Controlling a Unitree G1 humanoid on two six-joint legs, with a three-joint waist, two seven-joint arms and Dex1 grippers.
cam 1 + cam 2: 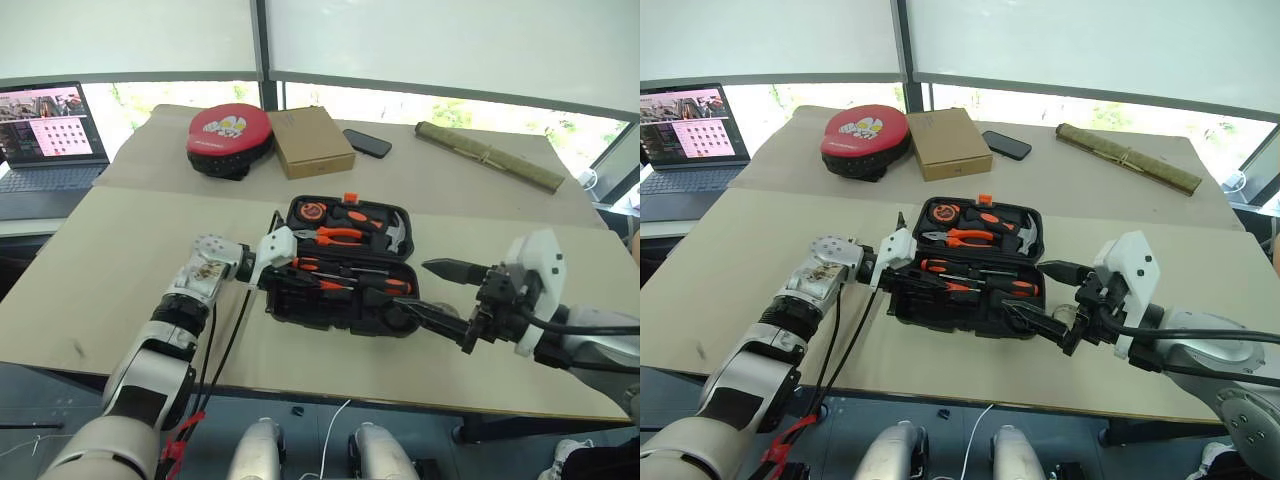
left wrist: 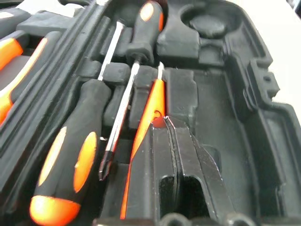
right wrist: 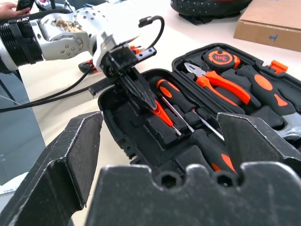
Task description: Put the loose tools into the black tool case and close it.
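In the near half of the open black moulded-plastic tool case (image 1: 345, 262), which lies flat on the tan tabletop (image 1: 120, 270), the left claw (image 3: 143, 96) has its fingers pressed together on a slim orange utility knife (image 3: 162, 115). The knife's long axis runs along the case's length, parallel to the two orange-and-black-handled screwdrivers (image 2: 75, 160) seated just beside it. The right claw (image 1: 440, 295) hangs spread wide at the case's right end, holding nothing.
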